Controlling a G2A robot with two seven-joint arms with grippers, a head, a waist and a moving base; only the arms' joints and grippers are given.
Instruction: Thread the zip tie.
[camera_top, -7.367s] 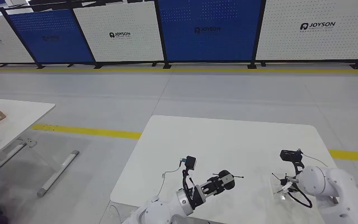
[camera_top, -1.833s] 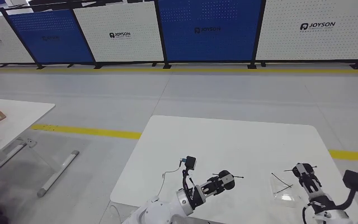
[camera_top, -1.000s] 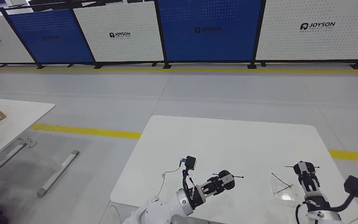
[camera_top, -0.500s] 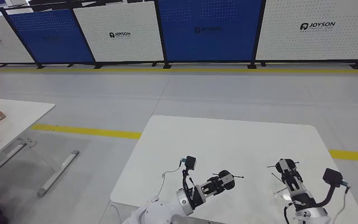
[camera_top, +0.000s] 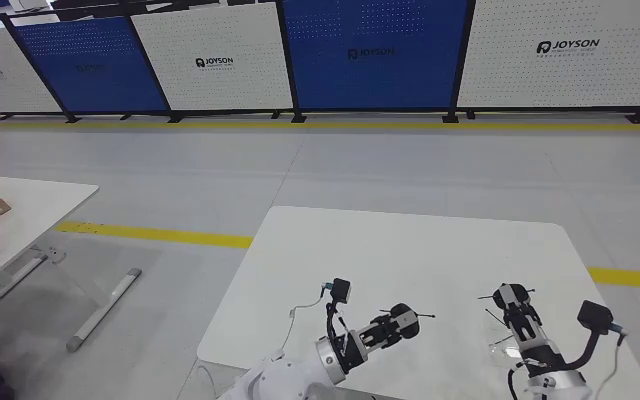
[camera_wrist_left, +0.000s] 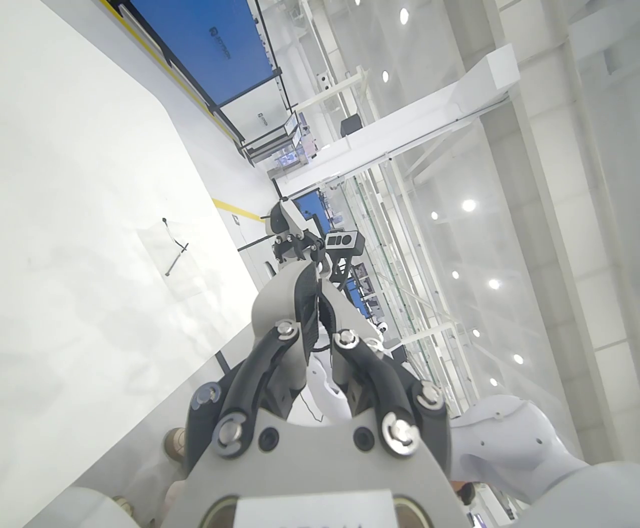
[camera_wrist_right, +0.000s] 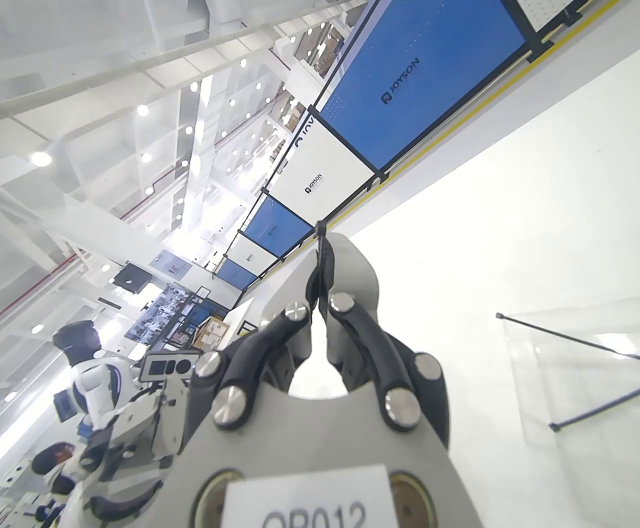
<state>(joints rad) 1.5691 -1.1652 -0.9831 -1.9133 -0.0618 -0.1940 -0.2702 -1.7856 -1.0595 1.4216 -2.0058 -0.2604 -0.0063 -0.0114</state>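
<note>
**Top view:** the camera sits above both arms at the near edge of the table (camera_top: 420, 250), well above it. It faces down and forward. It takes in the whole table top, the floor beyond and the panel wall (camera_top: 370, 55) past the far edge.

**Left wrist view:** the camera sits close behind the left gripper (camera_wrist_left: 315, 280), well above the table and rolled. It faces along the fingers, across the table, toward the right gripper (camera_wrist_left: 281, 220).

**Right wrist view:** the camera sits close behind the right gripper. It faces over the table toward the panel wall.

**Shared area:** all 3 views include the clear sheet (camera_top: 500, 350) on the table.
</note>
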